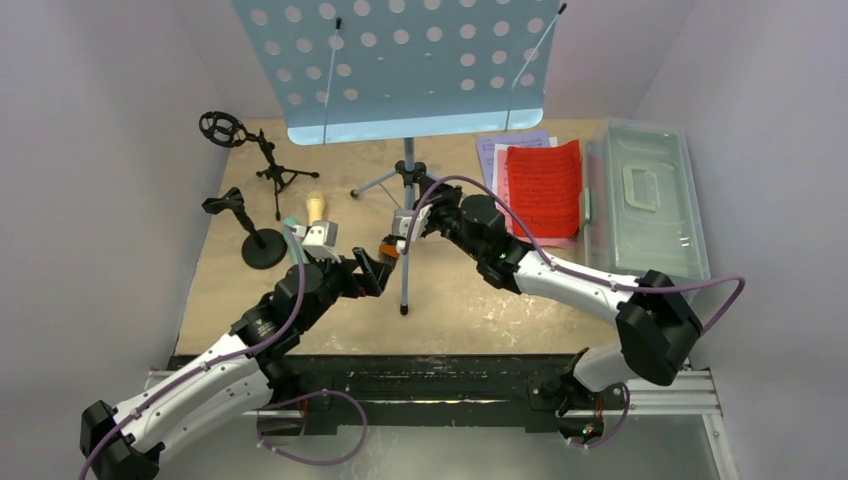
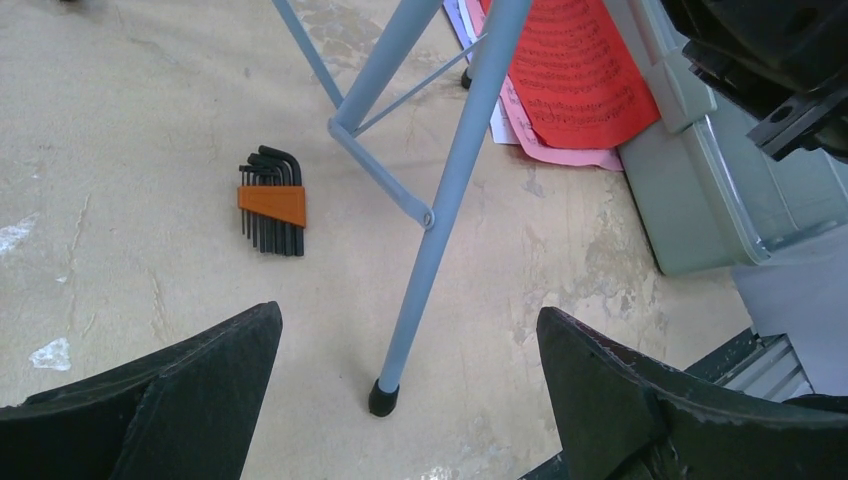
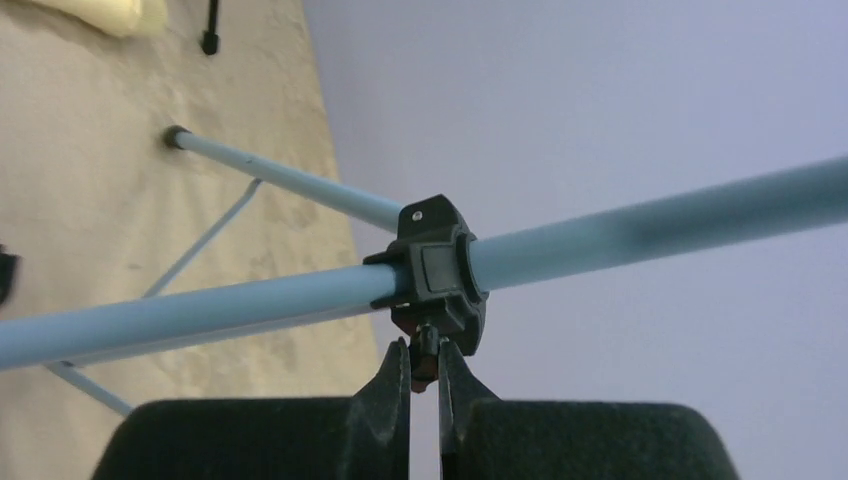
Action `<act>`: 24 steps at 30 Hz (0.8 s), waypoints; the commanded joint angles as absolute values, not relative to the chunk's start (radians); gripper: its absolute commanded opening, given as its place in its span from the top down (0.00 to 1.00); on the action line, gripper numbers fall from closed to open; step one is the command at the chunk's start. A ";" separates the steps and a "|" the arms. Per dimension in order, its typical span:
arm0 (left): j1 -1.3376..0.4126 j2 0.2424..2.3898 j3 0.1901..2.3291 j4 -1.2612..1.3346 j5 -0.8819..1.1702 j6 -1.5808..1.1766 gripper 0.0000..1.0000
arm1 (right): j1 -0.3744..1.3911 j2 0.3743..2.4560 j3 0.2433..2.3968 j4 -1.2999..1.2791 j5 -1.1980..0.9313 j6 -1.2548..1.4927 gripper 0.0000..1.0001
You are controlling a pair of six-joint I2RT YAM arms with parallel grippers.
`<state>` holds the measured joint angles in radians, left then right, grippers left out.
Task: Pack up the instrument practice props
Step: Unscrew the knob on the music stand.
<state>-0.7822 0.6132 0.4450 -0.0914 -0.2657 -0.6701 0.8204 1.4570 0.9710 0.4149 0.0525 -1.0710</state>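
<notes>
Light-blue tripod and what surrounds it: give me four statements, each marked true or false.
1. The right gripper has its jaws closed on the black collar of the light-blue tripod. True.
2. The left gripper has its jaws shut. False: they stand wide open, either side of a tripod leg.
3. The red page lies on top of the pink pages. True.
4. The hex key set lies on the red page. False: it lies on the bare table, by the leg.

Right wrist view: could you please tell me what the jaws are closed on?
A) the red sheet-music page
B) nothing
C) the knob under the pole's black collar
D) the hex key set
C: the jaws pinch the small knob under the black collar on the light-blue pole.
</notes>
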 commanded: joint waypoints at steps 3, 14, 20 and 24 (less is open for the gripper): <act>-0.787 0.630 0.446 -0.058 -0.258 -0.672 0.00 | 0.837 1.451 0.878 0.539 0.220 -1.296 0.73; -0.787 0.628 0.459 -0.074 -0.252 -0.670 0.00 | 0.809 1.288 0.954 0.117 -0.043 -0.765 0.18; -0.787 0.614 0.446 -0.061 -0.248 -0.678 0.00 | 0.654 1.189 0.953 -0.095 -0.431 -0.541 0.09; -0.787 0.637 0.444 -0.040 -0.226 -0.685 0.00 | 0.485 1.183 0.877 0.106 -0.818 -0.142 0.02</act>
